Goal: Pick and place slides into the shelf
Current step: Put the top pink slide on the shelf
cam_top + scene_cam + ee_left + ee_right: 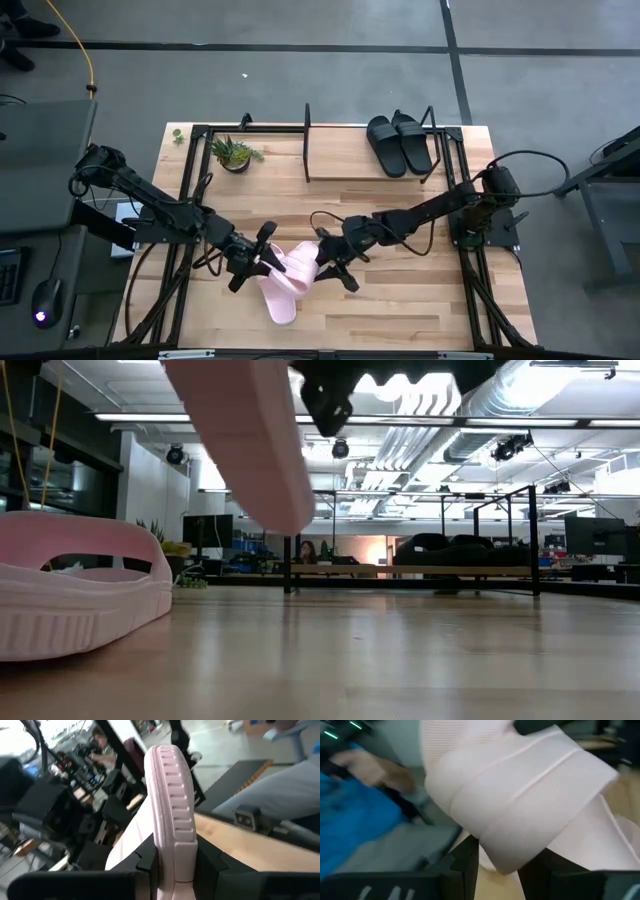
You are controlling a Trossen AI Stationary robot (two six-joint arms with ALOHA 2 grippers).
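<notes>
One pale pink slide (300, 266) is lifted between both grippers over the table's near middle. In the low view this lifted slide (250, 440) hangs in the air. The second pink slide (278, 300) lies sole-down on the table just nearer, and shows in the low view (80, 595). My left gripper (262, 262) is shut on the lifted slide from the left. My right gripper (325, 260) is shut on it from the right. Two black slides (398, 143) lie side by side on the shelf's board (340, 160) at the far edge. My left gripper (175, 865) pinches the lifted slide's ribbed sole rim (172, 827) between its two fingers, coming roughly level from the table's left. The slide stands on edge, clear of the table. My right gripper (502, 865) has the slide's wide strap (520, 815) between its two fingers (467, 857), coming from the table's right. The slide is lifted clear.
A small potted plant (235, 153) stands on the table to the left of the shelf. An upright black rod (307, 140) bounds the shelf at its left end. The shelf's board is bare to the left of the black slides. Dark frame rails run along the table's left and right edges.
</notes>
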